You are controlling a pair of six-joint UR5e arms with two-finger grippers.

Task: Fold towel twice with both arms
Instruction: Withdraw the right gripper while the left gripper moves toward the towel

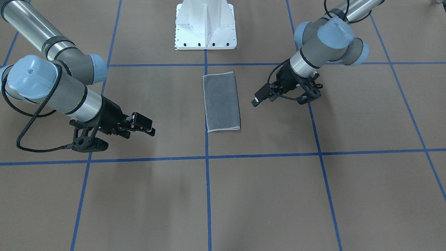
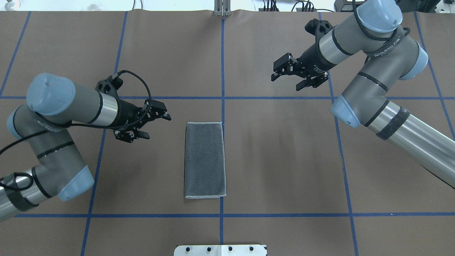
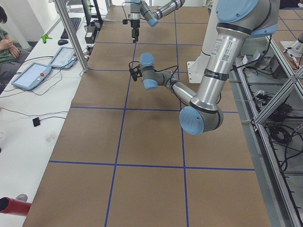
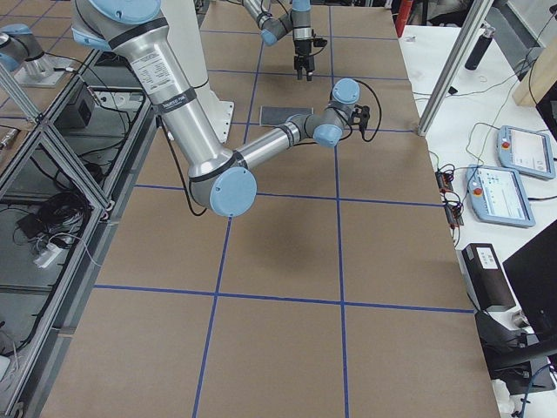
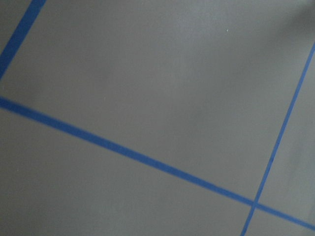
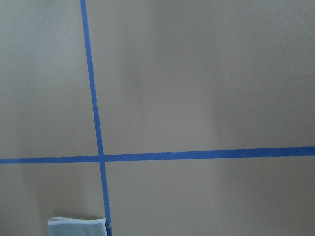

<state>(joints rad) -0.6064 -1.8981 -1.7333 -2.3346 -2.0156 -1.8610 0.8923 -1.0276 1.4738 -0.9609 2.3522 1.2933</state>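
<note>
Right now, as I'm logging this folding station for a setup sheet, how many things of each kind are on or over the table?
Towel: 1
Robot arms: 2, the left arm and the right arm
Grippers: 2, the left gripper and the right gripper, both open and empty
White pedestal base: 1
Total: 6

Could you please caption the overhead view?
Grey-side-up towel, folded once, lies flat; left gripper and right gripper hover open.
</note>
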